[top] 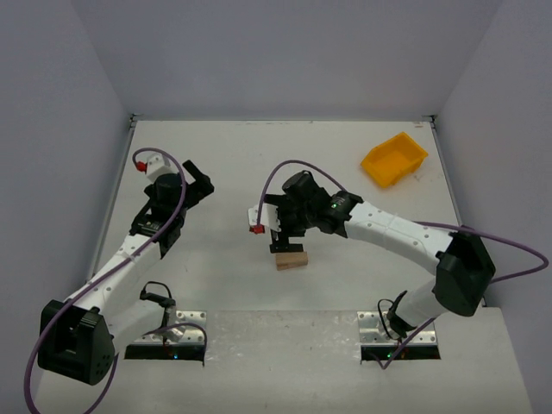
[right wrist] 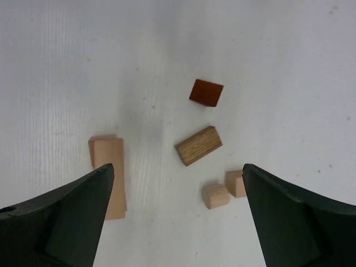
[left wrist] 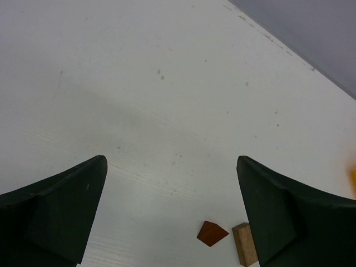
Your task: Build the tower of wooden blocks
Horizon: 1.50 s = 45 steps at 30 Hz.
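Currently right tool (right wrist: 177,173) spread wide, empty, over loose blocks (right wrist: 198,146); left tool (left wrist: 171,167) likewise wide, empty.

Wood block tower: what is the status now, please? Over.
Left jaws open, empty; right jaws open, empty. Two pale blocks seem stacked; red-brown block, oblong block, two cubes lie loose. Nothing in the way.

Plain pale grey walls (top: 285,52) boxed in the white table (top: 233,155) on three sides under soft, even light.
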Motion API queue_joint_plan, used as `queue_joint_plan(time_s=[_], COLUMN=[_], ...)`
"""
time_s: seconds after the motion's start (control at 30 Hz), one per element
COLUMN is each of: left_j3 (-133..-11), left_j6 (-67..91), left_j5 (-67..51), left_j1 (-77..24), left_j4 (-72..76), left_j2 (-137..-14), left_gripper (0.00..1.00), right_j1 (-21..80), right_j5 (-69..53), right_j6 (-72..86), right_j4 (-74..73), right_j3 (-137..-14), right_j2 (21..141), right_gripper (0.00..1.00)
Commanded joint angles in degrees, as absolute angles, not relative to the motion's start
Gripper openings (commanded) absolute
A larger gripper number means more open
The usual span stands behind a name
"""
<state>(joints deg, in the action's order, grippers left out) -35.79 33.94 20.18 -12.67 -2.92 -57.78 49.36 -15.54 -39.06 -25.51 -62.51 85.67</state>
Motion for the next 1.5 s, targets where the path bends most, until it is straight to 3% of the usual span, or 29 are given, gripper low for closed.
queue_joint_plan(time_s=[0.0, 0.2, 0.33, 0.53, 0.8, 1.13, 1.47], left_j3=[-37.9, -37.2, -36.0, -34.9, -34.7, -34.6, -34.6], left_j6=[32.4, 33.2, 33.0, 33.8, 34.5, 34.2, 34.1], left_j5=[17.2, 18.4, 17.2, 14.4, 13.9, 13.8, 13.5], left_j1=[-12.3, -12.2, -12.2, -12.2, -12.2, -12.2, -12.2], left_j4=[2.9, 1.2, 2.7, 3.5, 3.2, 3.5, 4.2], left_j2=[-55.9, -56.9, -55.5, -55.2, -55.4, -55.6, -56.4], left_gripper=[1.00, 1.00, 1.00, 1.00, 1.00, 1.00, 1.00], right_j1=[49.7, 49.6, 49.6, 49.1, 48.4, 46.9, 45.3], right_j5=[-10.5, 9.4, 21.1, 12.9, 13.9, 9.3, 6.1], right_j6=[-31.3, -9.6, -0.3, 10.7, 14.7, 15.9, 17.4], right_j4=[-18.0, -22.3, -22.8, -21.4, -22.8, -22.2, -20.9], right_j3=[-70.0, -91.1, -91.7, -78.7, -74.8, -77.4, -77.2], right_j2=[87.0, 99.1, 101.0, 97.8, 103.3, 112.0, 115.5], right_gripper=[0.99, 0.99, 0.99, 0.99, 0.98, 0.60, 0.60])
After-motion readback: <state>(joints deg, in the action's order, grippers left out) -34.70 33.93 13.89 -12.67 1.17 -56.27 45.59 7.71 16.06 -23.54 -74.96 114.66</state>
